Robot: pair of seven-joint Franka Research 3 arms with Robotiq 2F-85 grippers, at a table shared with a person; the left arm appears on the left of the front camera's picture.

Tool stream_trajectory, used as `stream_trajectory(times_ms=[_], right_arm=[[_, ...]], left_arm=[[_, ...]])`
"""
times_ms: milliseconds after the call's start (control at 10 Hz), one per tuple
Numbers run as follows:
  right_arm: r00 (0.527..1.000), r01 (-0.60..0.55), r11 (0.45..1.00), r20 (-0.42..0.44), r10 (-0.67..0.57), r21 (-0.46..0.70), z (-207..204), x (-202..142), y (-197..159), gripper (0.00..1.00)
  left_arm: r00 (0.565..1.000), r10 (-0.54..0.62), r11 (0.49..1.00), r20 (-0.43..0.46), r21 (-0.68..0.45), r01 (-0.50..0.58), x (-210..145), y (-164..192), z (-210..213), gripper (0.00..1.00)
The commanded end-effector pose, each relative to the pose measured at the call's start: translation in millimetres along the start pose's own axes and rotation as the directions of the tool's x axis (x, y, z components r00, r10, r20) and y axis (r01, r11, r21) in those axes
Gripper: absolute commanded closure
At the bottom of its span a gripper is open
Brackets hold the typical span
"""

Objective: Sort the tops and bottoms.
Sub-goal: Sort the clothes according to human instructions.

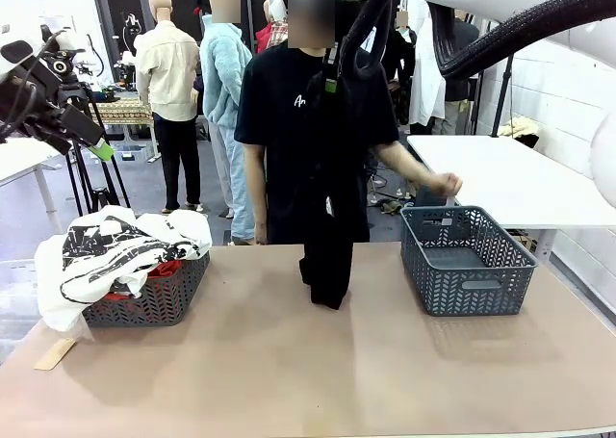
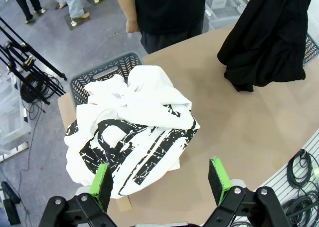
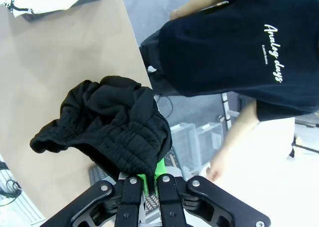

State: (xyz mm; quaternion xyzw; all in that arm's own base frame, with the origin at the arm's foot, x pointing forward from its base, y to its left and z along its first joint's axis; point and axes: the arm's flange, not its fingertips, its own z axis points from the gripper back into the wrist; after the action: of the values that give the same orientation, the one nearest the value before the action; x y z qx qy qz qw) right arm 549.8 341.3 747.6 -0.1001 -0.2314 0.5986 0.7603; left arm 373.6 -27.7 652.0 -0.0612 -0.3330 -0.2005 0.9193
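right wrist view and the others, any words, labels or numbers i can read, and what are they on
"Analog days": white script on the chest of the person's black T-shirt, right wrist view.
A smaller line of print under that script: too small to read.
"An": the start of the same script, front view; the rest is hidden behind the hanging black garment.
White top on the left basket: bold black graphic print, no readable letters.

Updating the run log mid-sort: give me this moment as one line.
right end effector: shut on black bottoms, lifted above table | left end effector: open over white top | right basket: empty
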Motion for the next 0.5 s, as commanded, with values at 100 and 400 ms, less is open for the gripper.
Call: stream_trajectory(times_ms=[100, 400], right_arm=[[1.0, 0.019, 1.0, 0.016, -0.019, -0.011, 1.1, -0.5, 2.0, 1.0], [1.0, 0.019, 1.0, 0.016, -0.019, -0.011, 1.1, -0.5, 2.0, 1.0]], left_arm=[[1.0, 0.003, 1.0, 0.008, 0.013, -0.003, -0.6, 0.4, -0.1, 0.0], [1.0, 0.003, 1.0, 0.008, 0.013, -0.003, -0.6, 0.4, -0.1, 0.0]])
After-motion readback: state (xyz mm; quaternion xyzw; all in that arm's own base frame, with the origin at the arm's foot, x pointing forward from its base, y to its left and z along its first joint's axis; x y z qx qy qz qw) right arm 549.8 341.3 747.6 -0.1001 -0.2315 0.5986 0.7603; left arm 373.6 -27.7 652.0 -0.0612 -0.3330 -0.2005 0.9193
